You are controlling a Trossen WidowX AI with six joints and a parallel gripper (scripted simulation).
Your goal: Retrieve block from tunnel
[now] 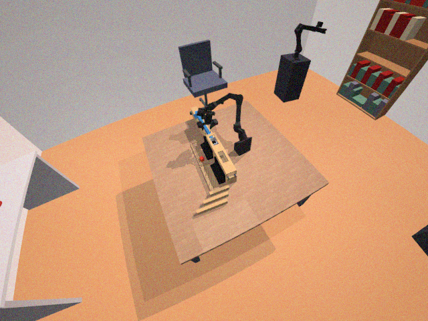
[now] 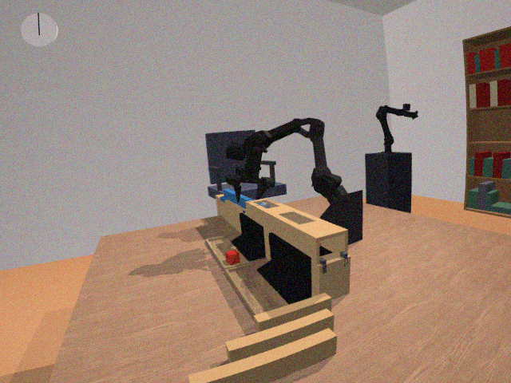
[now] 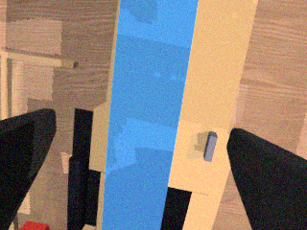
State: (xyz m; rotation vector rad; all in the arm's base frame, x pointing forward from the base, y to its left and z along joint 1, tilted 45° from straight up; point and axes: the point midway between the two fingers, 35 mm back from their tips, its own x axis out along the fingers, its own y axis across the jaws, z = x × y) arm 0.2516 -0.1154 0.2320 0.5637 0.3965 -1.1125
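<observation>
Red and small, a block [image 1: 201, 158] [image 2: 231, 257] [image 3: 35, 226] sits in a low tray [image 1: 207, 178] [image 2: 243, 293] right beside the long wooden tunnel [image 1: 229, 167] [image 2: 330, 230] [image 3: 211, 72], but I can't tell if another block is inside the tunnel. Along the far end of the tunnel runs a blue bar [image 1: 207, 130] [image 2: 235, 198] [image 3: 149, 96], and the black gripper [image 1: 206, 126] [image 2: 248, 199] [image 3: 144, 129] is wide open around it, holding nothing, one finger on each side. Three wooden sticks [image 1: 216, 198] [image 2: 284, 333] lie near the tunnel's other end.
</observation>
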